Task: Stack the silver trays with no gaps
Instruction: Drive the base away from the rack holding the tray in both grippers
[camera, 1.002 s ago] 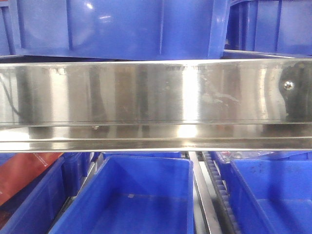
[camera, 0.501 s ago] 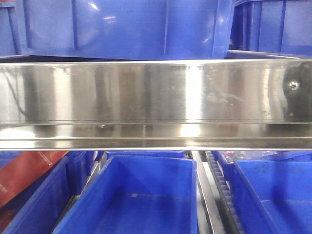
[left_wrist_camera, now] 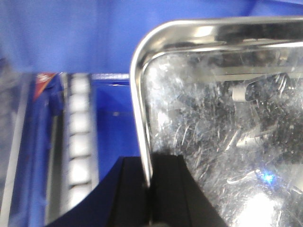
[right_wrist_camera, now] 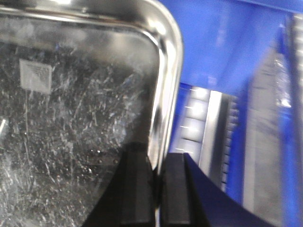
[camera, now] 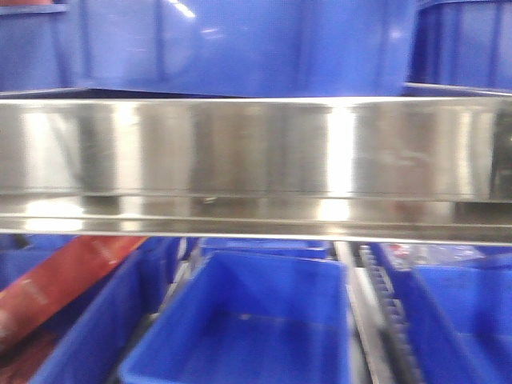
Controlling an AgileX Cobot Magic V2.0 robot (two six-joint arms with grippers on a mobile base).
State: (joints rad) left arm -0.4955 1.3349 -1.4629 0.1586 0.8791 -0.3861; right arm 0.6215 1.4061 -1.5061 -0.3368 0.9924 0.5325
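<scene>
In the left wrist view a shiny scratched silver tray fills the right side, one rounded corner at the top left. My left gripper is shut on its thin left rim, one black finger outside and one inside the tray. The right wrist view shows a silver tray from its other side, and my right gripper is shut on the right rim. I cannot tell whether both views show the same tray. Neither trays nor grippers appear in the front view.
A broad brushed-steel shelf band crosses the front view. Blue bins stand above it, and more blue bins below. A red package lies at lower left. Roller tracks run beside the tray rims.
The front view's scene has slid to the right and turned blurry. The screw at the shelf band's right end has gone out of view.
</scene>
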